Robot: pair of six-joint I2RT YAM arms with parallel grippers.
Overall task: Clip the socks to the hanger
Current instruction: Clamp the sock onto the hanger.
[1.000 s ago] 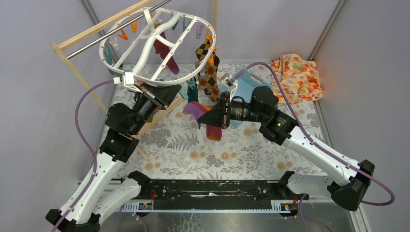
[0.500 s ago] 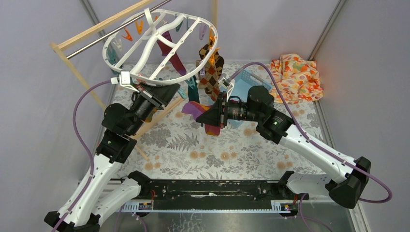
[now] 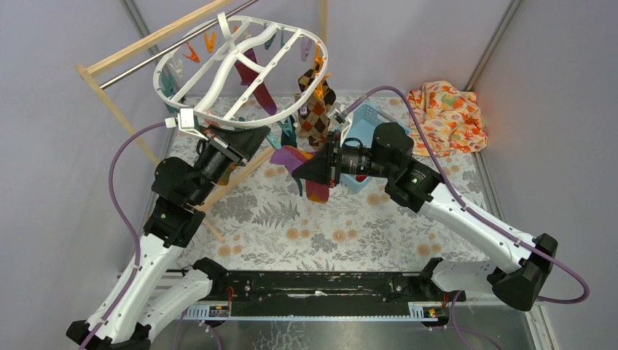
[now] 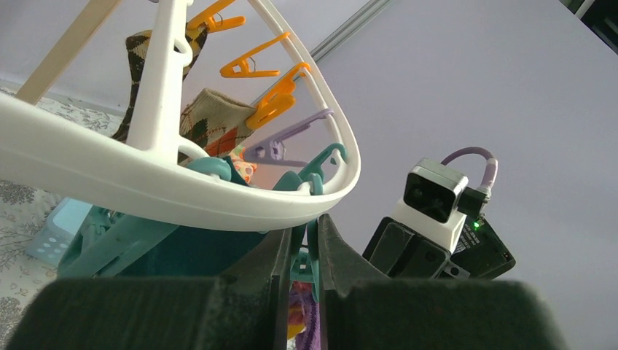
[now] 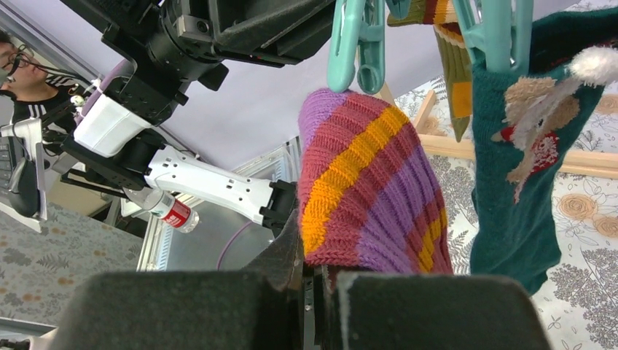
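Two arms reach over a table (image 3: 306, 230) covered in a pale sheet printed with grey ferns and small orange blossoms. Smooth lilac-grey walls (image 3: 58, 182) box it in, with metal struts in the far corners. At 10 o'clock leans a rack (image 3: 116, 113) of bare wooden slats with a shiny metal rod. At 2 o'clock a crumpled orange flowered cloth (image 3: 446, 109) lies in the corner. A pale blue slotted plastic basket (image 3: 368, 120) sits near 1 o'clock, behind the right wrist.

At 11 o'clock the hanger (image 3: 217, 79), a glossy white plastic oval with crossbars, is tilted up, with orange, teal and lilac pegs dangling from it. The left gripper (image 4: 304, 237) has its fingers almost together, pinched at the oval's near rim around 5 o'clock. A bit of teal peg shows in the slit between them. A knitted brown-and-cream diamond-patterned sock (image 3: 315, 109) hangs at the oval's 4 o'clock side. A fuzzy teal sock (image 5: 517, 197) hangs from a teal clip (image 5: 503, 25).

The right gripper (image 5: 315, 277) is clamped on a ribbed striped sock (image 5: 364, 189) in maroon, purple and orange. It holds the sock above the table's centre, directly under another teal peg (image 5: 357, 44); whether the two touch I cannot tell.
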